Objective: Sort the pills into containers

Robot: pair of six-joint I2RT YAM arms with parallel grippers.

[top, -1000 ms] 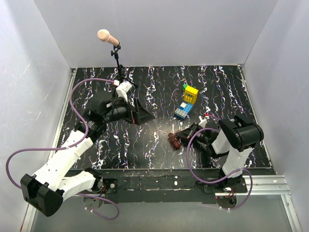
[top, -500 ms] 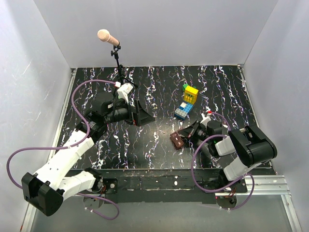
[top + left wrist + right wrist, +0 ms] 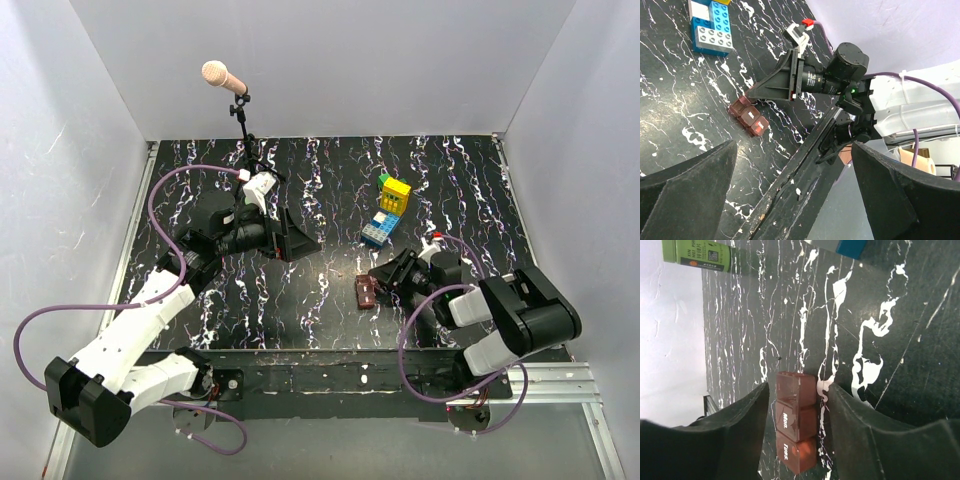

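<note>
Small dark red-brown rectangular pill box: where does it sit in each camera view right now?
Top external: small dark red-brown rectangular box, lower centre-right.
Left wrist: the box lies left of centre.
Right wrist: the box lies bottom centre.
Shared landmark: yellow-and-blue toy brick stack; only its corner shows in the right wrist view.

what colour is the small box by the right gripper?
The box is dark red-brown with white lettering on its lids; clearest in the right wrist view.
</note>
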